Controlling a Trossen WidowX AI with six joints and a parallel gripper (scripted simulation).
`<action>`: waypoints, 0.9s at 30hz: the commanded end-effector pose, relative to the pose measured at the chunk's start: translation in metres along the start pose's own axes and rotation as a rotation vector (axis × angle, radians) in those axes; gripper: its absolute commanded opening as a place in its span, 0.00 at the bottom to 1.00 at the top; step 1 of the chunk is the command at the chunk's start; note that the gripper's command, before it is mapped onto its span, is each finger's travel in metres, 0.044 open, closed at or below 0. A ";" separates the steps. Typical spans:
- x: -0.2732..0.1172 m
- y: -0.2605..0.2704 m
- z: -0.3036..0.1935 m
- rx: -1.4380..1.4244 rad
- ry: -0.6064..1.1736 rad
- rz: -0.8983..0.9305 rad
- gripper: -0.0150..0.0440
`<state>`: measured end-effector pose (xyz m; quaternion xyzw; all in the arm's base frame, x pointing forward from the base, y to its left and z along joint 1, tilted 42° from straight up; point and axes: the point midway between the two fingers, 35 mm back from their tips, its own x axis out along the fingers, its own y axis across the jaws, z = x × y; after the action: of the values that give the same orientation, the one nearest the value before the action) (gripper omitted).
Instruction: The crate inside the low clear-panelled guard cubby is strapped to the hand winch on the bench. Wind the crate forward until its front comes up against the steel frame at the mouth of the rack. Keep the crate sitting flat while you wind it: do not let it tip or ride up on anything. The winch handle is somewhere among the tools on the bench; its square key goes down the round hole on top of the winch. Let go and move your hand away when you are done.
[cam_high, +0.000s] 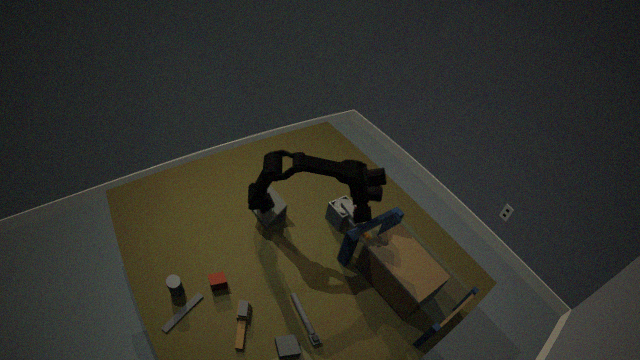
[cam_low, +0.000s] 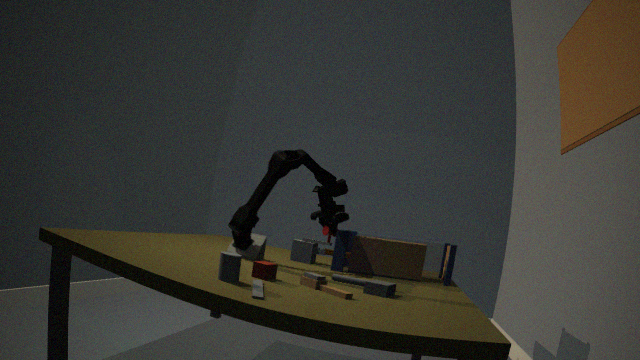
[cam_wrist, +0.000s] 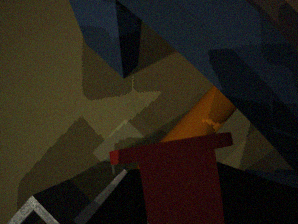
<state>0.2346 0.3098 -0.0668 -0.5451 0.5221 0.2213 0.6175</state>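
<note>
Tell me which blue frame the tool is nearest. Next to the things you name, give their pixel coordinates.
The near blue frame (cam_high: 348, 247) (cam_low: 342, 255) (cam_wrist: 190, 45), beside the tool (cam_high: 355, 209) (cam_low: 328, 237) (cam_wrist: 169, 175) at the crate's (cam_high: 410, 260) (cam_low: 395, 257) near end. The other blue frame (cam_high: 426, 336) (cam_low: 450, 265) stands beyond the crate's opposite end.
</note>
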 end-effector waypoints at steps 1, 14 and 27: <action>0.005 0.011 0.010 0.004 -0.017 0.015 0.25; 0.010 0.028 0.023 0.004 -0.018 0.016 0.25; 0.013 0.048 0.032 0.005 -0.020 0.017 0.25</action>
<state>0.2249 0.3389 -0.0924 -0.5433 0.5186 0.2158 0.6240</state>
